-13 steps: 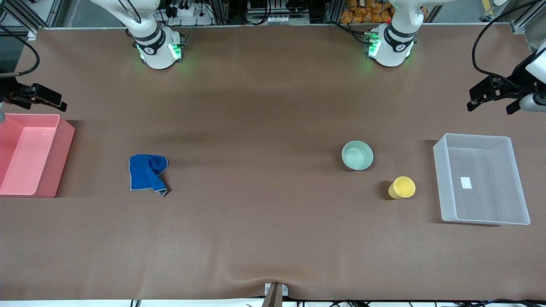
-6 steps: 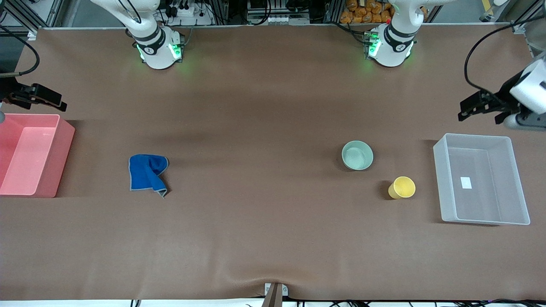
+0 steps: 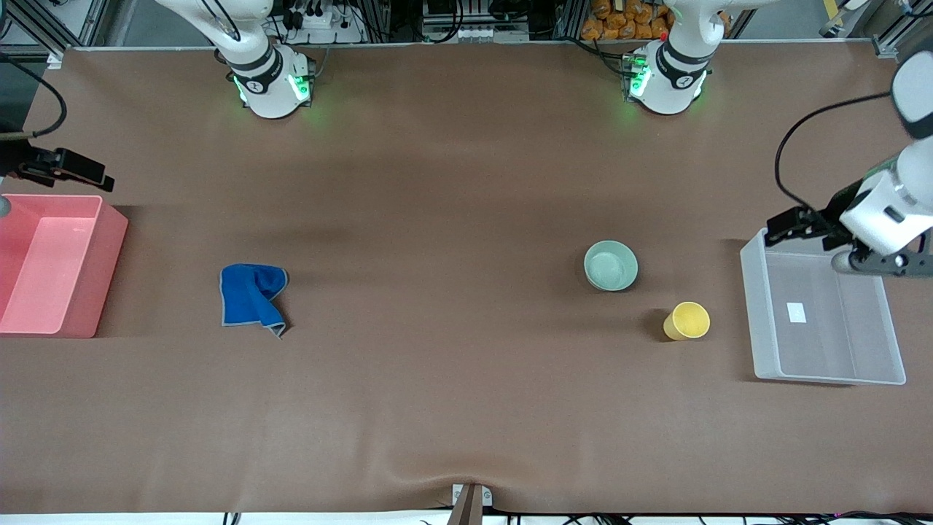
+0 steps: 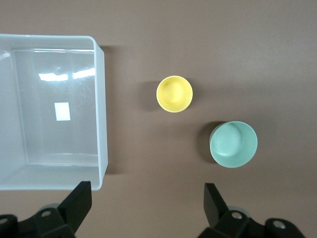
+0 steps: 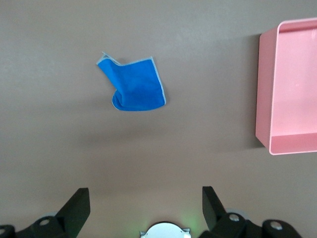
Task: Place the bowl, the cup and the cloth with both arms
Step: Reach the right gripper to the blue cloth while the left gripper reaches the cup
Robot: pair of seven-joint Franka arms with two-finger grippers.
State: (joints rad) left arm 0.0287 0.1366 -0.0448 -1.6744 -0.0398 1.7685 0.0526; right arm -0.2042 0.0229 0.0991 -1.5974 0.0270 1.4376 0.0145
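- Brown desk, both arm bases along its top edge, green lights on.
- Bowl: pale mint green, upright on the desk toward the left arm's end, nothing in it.
- Cup: yellow, upright, near the bowl but apart from it, closer to the front camera and between the bowl and the clear bin.
- Cloth: royal blue with grey edge, folded over on itself, lying flat toward the right arm's end; well apart from the pink bin.
- Left tool: in the air over the clear bin's corner nearest the bases. Fingers spread wide in the left wrist view, holding nothing.
- Right tool: in the air at the desk's edge, above the pink bin's corner nearest the bases. Fingers spread apart in the right wrist view, nothing between them.
- Clear bin holds only a small white label on its floor.
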